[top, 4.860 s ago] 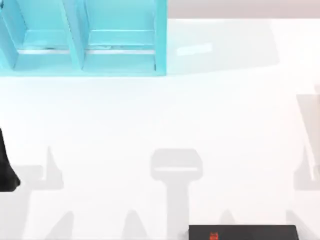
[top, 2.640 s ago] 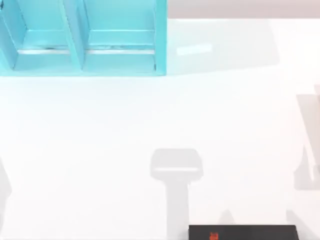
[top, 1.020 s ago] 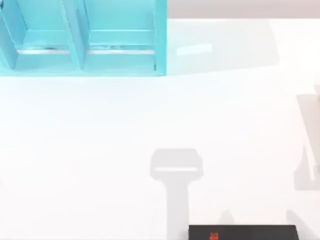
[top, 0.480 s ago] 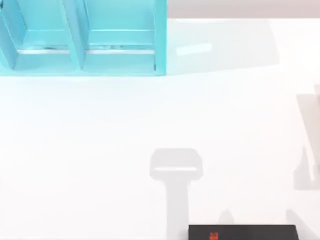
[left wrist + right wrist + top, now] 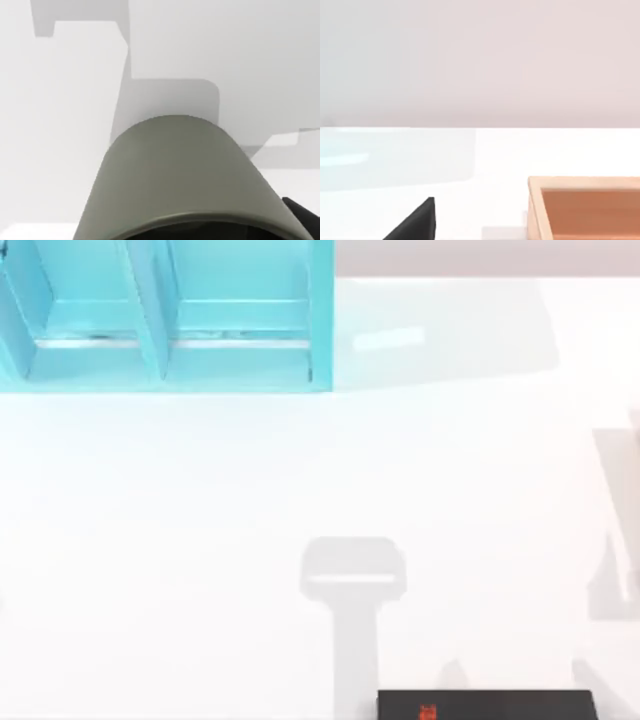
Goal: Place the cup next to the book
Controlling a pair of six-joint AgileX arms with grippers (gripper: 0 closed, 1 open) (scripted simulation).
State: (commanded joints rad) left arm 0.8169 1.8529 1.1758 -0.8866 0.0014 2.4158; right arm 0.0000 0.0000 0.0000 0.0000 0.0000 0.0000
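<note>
Olive-green cup (image 5: 192, 175), seen close from the left wrist camera, its rim nearest the lens and its wall bulging toward the white desk (image 5: 60, 125) beyond. A black sliver, probably a finger of the left gripper, shows beside the rim; whether that gripper is clenched on the cup or released cannot be told, though the cup's nearness to the lens suggests it is being carried. From above, the black book (image 5: 487, 705) with its red-orange mark lies at the desk's near edge, right of centre and cut off by the frame. A turquoise shelf unit (image 5: 165, 315) stands at the far left, well apart from the book.

Step in hand, as judged: transport of the cup toward the book. The next move calls for bringing the cup across to bare desk just beside the book, lowering it upright, then letting go without touching the cover.

Hard to make out: the cup's height above the desk. The right wrist view shows a black wedge (image 5: 415, 222), unidentified, and the corner of a wooden box (image 5: 585, 207); the right gripper's state cannot be told.
</note>
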